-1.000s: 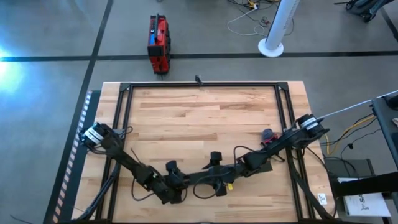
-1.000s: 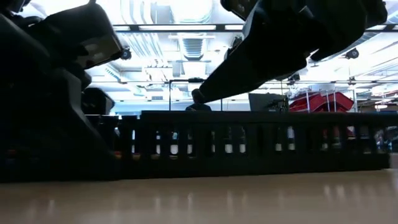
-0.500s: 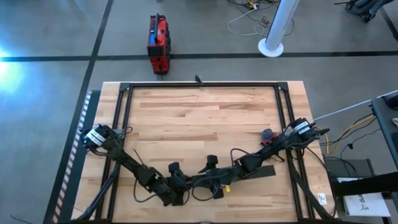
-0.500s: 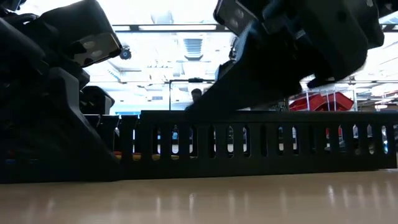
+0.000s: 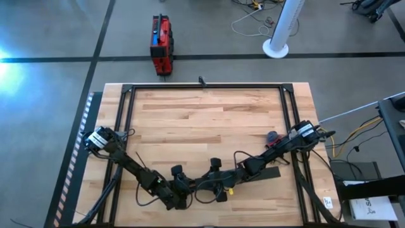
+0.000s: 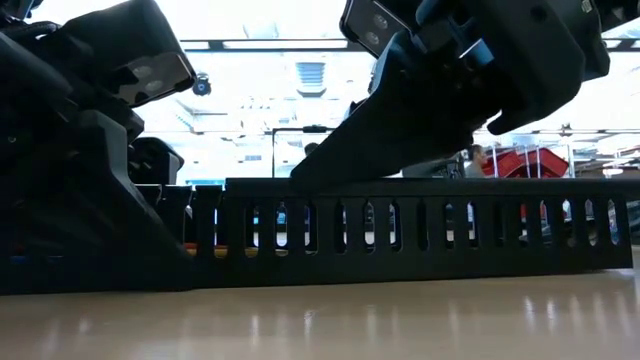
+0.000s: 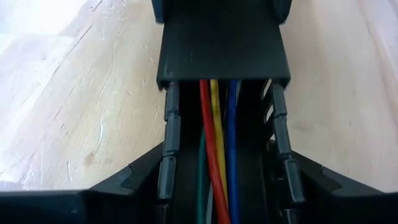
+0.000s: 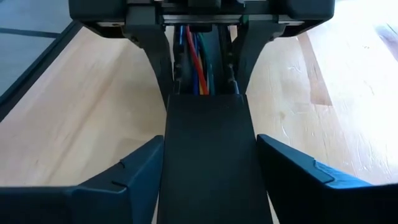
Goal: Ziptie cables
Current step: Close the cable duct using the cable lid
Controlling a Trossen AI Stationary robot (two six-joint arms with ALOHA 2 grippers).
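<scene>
Since the cables [image 7: 214, 155] must lie together before any tie can go round them, they run lengthwise inside the duct [image 6: 400, 230], a black slotted channel. Red, yellow, blue and green strands sit side by side between its walls.

At one end of the duct the left gripper [image 7: 227, 168] straddles it. Its fingers [image 7: 134, 180] press against the outside of both walls, so it appears to clamp the duct, most likely to stop it sliding.

Partway along the duct, close to the left gripper, the right gripper [image 8: 210, 146] sits astride a flat black cover [image 8: 208, 155] that caps this stretch and hides the cables beneath. Whether it has closed on the cover or only stands around it I cannot tell. I judge that the cover is being slid or steadied, since the wires can be reached only on the uncovered stretch beside the left gripper.

Both arms reach in low over the table [image 5: 202, 114] and meet head-on along the duct, which lets each wrist camera look down its length.

Beyond the right end of the duct lies a small red-and-black clip [image 5: 272, 136], apart from the work. Far past the duct, off the table, a red case [image 5: 160, 44] stands on the floor.

No brand, label or writing can be read on the duct, the cover, the grippers or the case.
</scene>
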